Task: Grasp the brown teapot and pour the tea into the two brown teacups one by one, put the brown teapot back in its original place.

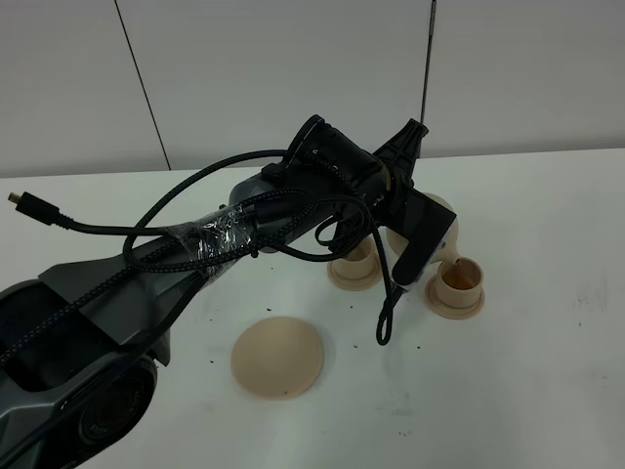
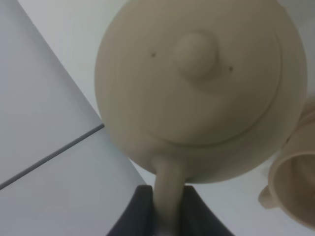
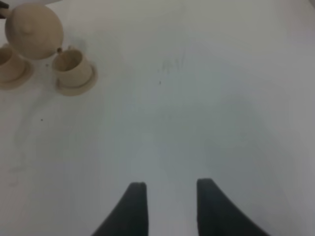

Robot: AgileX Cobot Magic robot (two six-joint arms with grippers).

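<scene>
The left pincer is clamped shut on the straight handle of a round, pale beige matte ceramic teapot, which is held aloft just ahead of its fingers, spout at a small beige ceramic teacup. A second matching teacup is set just beside, and a wide flat beige saucer lies well behind this pincer. The right pincer is held open with nothing between its fingers, the teapot far ahead of it.

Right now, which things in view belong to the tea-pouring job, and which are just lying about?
Job: brown teapot, held by its handle in the left gripper; left-hand teacup; right-hand teacup; wide saucer.
Lying about: loose cable plug; dark specks on the table.
</scene>
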